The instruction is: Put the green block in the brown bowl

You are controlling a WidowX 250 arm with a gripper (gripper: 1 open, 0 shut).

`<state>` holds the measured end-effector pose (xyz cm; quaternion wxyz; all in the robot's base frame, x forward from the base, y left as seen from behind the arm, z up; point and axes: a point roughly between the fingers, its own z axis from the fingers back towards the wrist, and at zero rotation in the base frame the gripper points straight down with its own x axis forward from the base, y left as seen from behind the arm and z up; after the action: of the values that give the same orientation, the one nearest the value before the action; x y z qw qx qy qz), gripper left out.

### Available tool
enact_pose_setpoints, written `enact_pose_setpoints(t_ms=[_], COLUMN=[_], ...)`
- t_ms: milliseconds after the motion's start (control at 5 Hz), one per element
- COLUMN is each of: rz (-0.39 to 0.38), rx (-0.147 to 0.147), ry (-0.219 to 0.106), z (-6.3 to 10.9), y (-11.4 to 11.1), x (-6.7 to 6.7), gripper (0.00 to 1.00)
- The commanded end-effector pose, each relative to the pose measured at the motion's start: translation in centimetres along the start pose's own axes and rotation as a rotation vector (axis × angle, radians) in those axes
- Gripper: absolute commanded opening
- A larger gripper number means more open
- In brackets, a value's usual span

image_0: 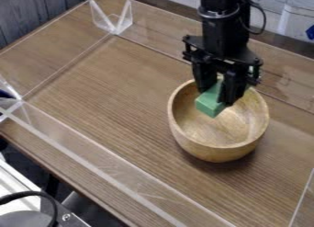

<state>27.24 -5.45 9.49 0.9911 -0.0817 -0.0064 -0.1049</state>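
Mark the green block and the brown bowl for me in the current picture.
Green block (212, 101): camera view, on its lower face.
Brown bowl (223, 155): camera view, on its near rim and wall.
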Motion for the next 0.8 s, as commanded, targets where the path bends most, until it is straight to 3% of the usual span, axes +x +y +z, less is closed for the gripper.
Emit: enact_pose_setpoints(t_ms=[0,600], rz=[-0.013,-0.016], rx=[0.0,-0.003], ry=[-0.027,-0.005], z=[0.57,-0.39], y=[-0.28,-0.21], x=[0.43,0.45], gripper=[0.0,0.0])
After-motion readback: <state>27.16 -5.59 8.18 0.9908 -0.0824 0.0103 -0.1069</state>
